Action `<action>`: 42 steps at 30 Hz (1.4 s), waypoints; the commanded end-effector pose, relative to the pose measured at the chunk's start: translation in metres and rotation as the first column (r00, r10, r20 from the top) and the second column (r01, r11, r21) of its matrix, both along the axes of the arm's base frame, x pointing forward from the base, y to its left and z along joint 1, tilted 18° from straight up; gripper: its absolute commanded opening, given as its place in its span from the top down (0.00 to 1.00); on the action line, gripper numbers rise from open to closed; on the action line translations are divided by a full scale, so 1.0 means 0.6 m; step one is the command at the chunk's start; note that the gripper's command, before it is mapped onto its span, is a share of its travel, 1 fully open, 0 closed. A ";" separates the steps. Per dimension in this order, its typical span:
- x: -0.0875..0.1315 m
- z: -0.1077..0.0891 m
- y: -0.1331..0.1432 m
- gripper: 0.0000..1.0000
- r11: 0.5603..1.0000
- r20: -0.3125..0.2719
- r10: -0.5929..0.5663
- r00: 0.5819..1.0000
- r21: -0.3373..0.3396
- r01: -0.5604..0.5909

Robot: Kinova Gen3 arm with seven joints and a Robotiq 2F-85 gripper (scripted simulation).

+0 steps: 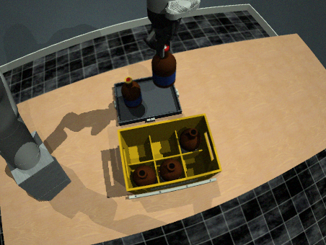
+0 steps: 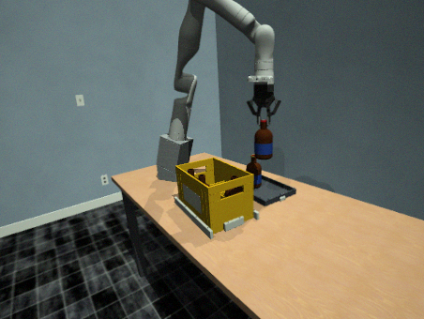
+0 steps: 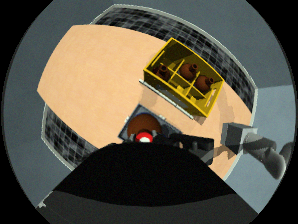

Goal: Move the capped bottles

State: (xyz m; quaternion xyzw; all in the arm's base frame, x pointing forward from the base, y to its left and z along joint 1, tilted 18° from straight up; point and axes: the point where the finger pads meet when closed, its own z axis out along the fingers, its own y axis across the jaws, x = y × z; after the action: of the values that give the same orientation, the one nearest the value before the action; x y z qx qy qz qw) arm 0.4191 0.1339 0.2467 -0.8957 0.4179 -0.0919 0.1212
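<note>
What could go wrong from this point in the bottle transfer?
1. The gripper holds the capped bottle only by its neck, high above the tray; it could swing or slip.
2. A second capped bottle already stands on the tray; a drifting descent might knock it over.
3. The held bottle hangs near the tray's far edge; set down off-centre, it might catch the rim and tip.

I held one capped bottle [image 2: 263, 143] above the tray [image 1: 169, 112], which lay behind the crate [image 1: 213, 144] holding three open bottles [image 1: 171, 169].
</note>
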 end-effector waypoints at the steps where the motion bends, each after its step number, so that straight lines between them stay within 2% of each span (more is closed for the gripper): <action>1: -0.002 0.002 0.017 1.00 1.000 0.002 0.015 1.000 0.001 -0.015; 8: -0.002 0.004 0.025 1.00 1.000 0.002 0.008 1.000 0.000 -0.008; 22: -0.007 0.009 0.071 1.00 1.000 0.002 0.018 1.000 0.001 -0.018; 42: -0.006 0.007 0.078 1.00 1.000 0.002 0.014 1.000 0.001 -0.014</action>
State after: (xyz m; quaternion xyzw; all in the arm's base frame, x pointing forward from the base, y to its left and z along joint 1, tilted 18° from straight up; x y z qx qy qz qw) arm 0.4147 0.1806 0.2519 -0.8985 0.4114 -0.0916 0.1225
